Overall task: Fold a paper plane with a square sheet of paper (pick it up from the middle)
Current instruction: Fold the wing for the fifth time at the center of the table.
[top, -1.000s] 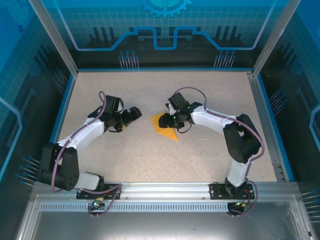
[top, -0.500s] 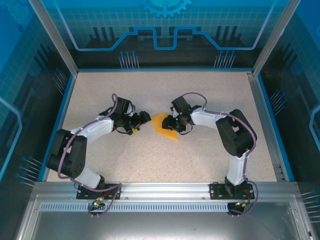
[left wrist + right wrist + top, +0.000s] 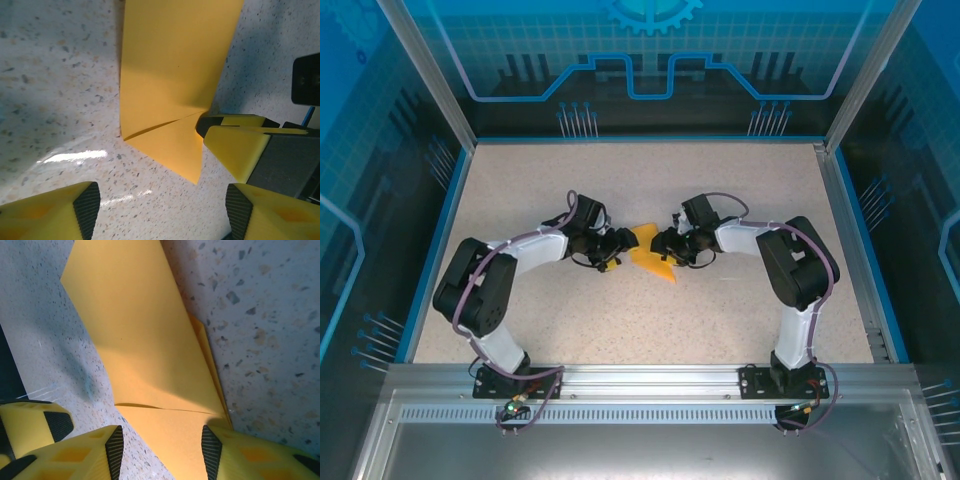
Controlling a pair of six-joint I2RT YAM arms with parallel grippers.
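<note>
The square sheet of paper [image 3: 651, 262] lies on the table's middle, bright orange and folded into a narrow pointed wedge with layered flaps. My left gripper [image 3: 623, 243] is at its left edge, open. In the left wrist view the paper [image 3: 172, 75] lies ahead of the left gripper [image 3: 160, 210], its pointed tip just short of the wide gap. My right gripper [image 3: 660, 243] is low over the paper from the right. In the right wrist view the right gripper [image 3: 162, 447] stands open astride the paper [image 3: 145, 355], with one finger [image 3: 215, 447] on the layered edge.
The speckled table [image 3: 620, 180] is walled by a blue rim [image 3: 448, 220] and metal posts. A yellow finger of the right gripper [image 3: 235, 145] sits close beside the paper's tip in the left wrist view. Both arms' elbows bend outward to either side.
My left arm has reached right until its gripper meets the paper's left edge, its jaws narrowing. The right gripper has settled lower over the paper, its elbow drawn in.
</note>
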